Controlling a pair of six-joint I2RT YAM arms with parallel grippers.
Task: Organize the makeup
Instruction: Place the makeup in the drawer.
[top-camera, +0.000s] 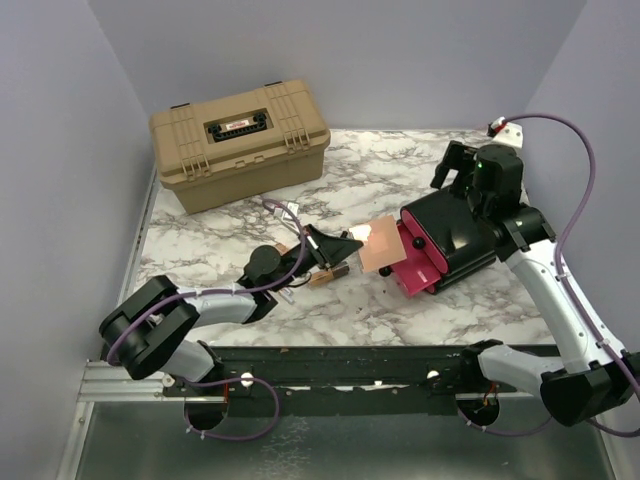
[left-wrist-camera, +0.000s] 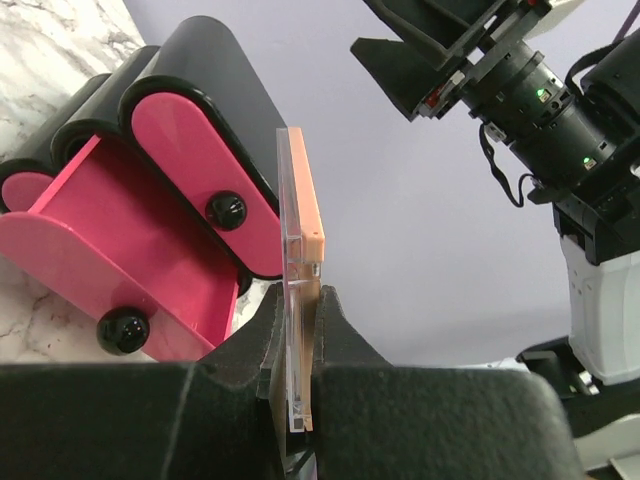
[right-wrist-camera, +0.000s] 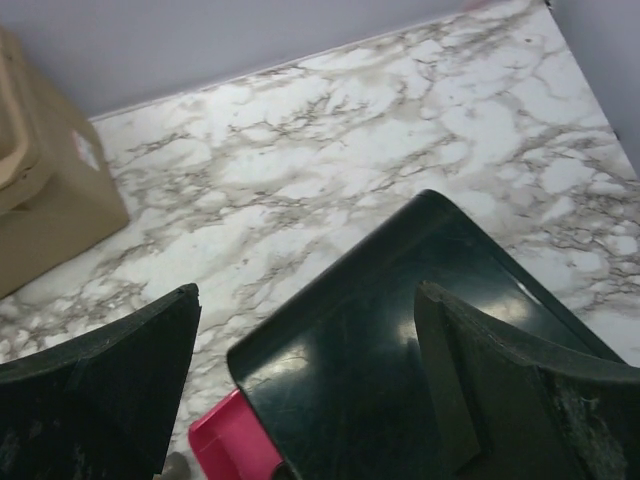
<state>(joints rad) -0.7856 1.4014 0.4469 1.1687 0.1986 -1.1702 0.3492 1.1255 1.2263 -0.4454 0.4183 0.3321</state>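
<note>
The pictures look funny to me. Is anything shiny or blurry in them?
Top external view: soft, even light, everything sharp, the square compact washed pale. Right wrist view: white glare patches on the black box; the near fingers are dark and soft. Left wrist view: tiny bright dots on the drawer knobs; the compact's edge is crisp.

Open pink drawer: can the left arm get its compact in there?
Probably yes: the left gripper holds the square compact beside the open pink drawer; the right gripper sits open over the black box, not blocking.
</note>
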